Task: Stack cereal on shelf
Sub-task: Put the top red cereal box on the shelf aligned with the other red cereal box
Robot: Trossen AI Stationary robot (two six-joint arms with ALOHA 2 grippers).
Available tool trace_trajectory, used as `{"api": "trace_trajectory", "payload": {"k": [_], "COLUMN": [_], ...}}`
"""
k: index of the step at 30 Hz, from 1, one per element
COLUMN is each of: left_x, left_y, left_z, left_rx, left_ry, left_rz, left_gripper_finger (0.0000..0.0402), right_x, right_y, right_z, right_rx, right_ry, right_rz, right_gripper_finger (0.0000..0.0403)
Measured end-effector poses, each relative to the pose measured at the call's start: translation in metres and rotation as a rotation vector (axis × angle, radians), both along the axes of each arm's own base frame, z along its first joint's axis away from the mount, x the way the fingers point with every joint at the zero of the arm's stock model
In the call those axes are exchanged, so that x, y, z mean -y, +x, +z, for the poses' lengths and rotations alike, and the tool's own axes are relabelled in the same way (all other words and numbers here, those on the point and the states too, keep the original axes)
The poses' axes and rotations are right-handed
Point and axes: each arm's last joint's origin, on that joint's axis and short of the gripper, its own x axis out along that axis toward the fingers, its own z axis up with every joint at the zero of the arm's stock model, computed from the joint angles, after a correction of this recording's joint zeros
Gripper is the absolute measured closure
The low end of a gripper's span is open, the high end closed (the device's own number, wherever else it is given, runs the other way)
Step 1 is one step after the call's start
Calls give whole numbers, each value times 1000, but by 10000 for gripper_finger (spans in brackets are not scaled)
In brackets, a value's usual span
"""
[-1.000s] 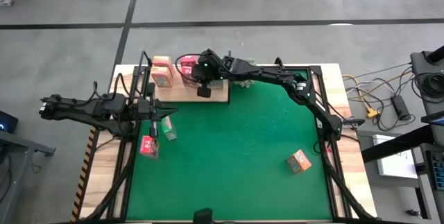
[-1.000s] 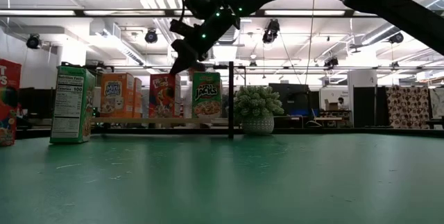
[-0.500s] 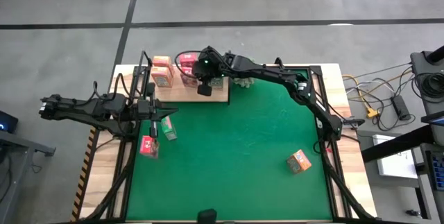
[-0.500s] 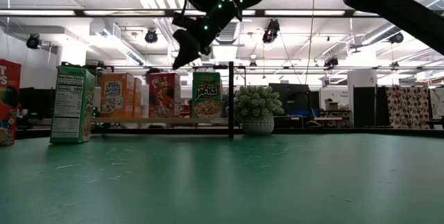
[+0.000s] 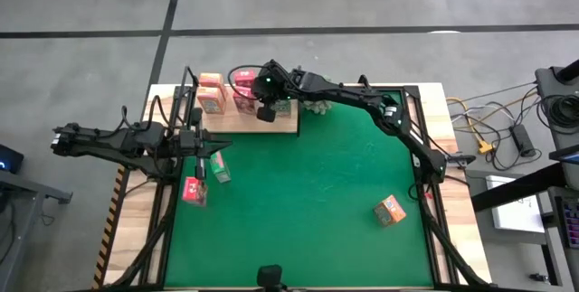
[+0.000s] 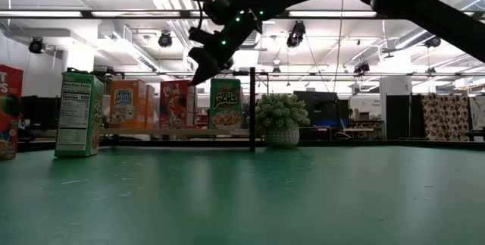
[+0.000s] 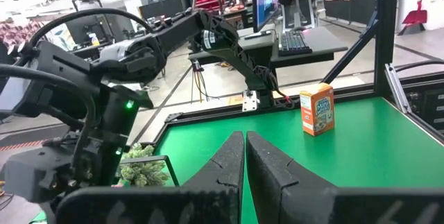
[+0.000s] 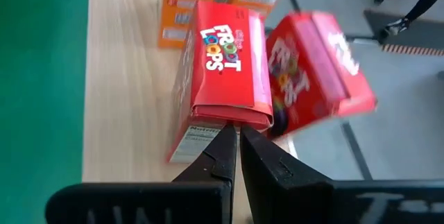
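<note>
The right gripper (image 8: pixel 238 137) hangs above the shelf (image 5: pixel 276 121) with its fingers pressed together and nothing between them, the tips just over the top flap of a red cereal box (image 8: pixel 225 71) standing on the wood board. Just beside that box, on the side toward the shelf's back edge, a second red box (image 8: pixel 316 71) sits tilted, and past the first box stand 2 orange boxes (image 8: pixel 201 2). In the low view the same gripper (image 6: pixel 198 74) is poised above the row on the shelf, with a green box (image 6: pixel 225 103) directly beside it and the small plant (image 6: pixel 281 118) farther along. Well apart from it, on the green mat (image 5: pixel 317 202), a lone orange box (image 5: pixel 390 210) lies near the right arm's base. The left gripper (image 5: pixel 213 146) waits at the mat's left edge, fingers shut and empty, with a green box (image 5: pixel 220 169) close under it and a red box (image 5: pixel 194 190) just beyond.
</note>
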Motion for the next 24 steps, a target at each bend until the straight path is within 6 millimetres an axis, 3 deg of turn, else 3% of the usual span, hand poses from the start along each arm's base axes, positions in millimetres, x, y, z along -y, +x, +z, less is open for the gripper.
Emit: {"api": "trace_trajectory", "payload": {"k": [6, 15, 24], "left_x": [0, 0, 0], "left_y": [0, 0, 0], "left_z": [0, 0, -1], "left_rx": [-1, -4, -7], "left_ry": [0, 5, 6], "left_rz": [0, 0, 0], "left_gripper_finger": [402, 402, 402], "right_x": [3, 4, -5], "right_y": [8, 10, 12], "right_z": [-11, -9, 9], "right_rx": [18, 39, 70], "right_ry": [-31, -55, -65], "right_rz": [16, 26, 40], "right_gripper_finger": [390, 390, 390]}}
